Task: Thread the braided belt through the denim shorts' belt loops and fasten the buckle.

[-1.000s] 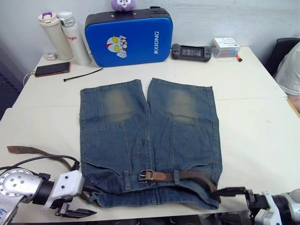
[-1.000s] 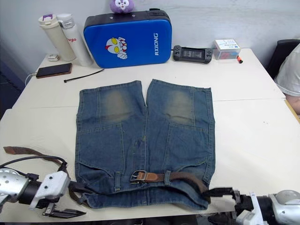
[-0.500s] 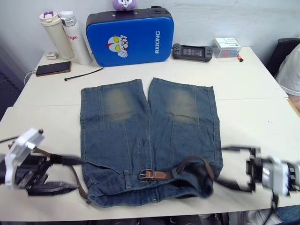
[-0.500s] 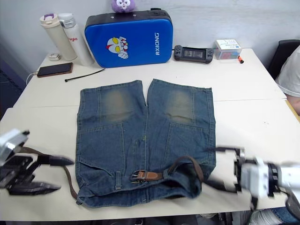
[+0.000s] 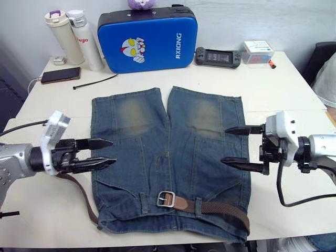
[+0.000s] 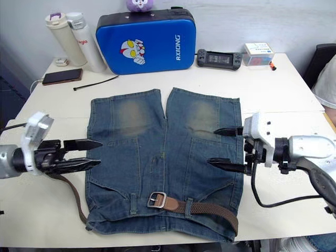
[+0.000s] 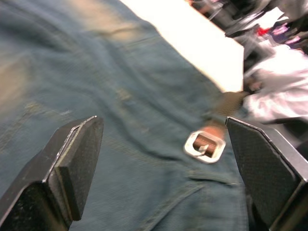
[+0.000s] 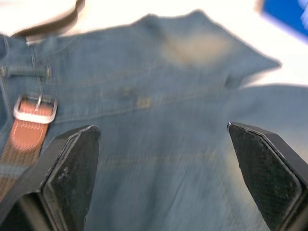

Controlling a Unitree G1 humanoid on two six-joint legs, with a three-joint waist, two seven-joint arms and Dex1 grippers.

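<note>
At the left of the frame the left end effector (image 5: 102, 151) hovers with its two black fingers spread wide and nothing between them, tips pointing right over the left edge of the denim shorts (image 5: 168, 157). Just below it, one end of the braided belt (image 5: 220, 208) leaves the waistband at the lower left corner of the shorts and curls up the bare desk (image 5: 294, 94) toward that arm, so this loose run is nearest the left end effector.

The shorts lie flat in the middle of the frame, legs toward the top, waistband along the bottom edge. The belt's long axis runs left to right along that waistband. The buckle (image 5: 166, 199) sits low and centre on the waistband, frame flat, with the tan tab to its right and the woven strap passing under one of the belt loops (image 5: 198, 205) before ending near the lower right corner.

At the right, the right end effector (image 5: 236, 145) is likewise wide open and empty, fingers pointing left over the right leg; the buckle lies below and left of it, roughly midway between the two arms.
</note>
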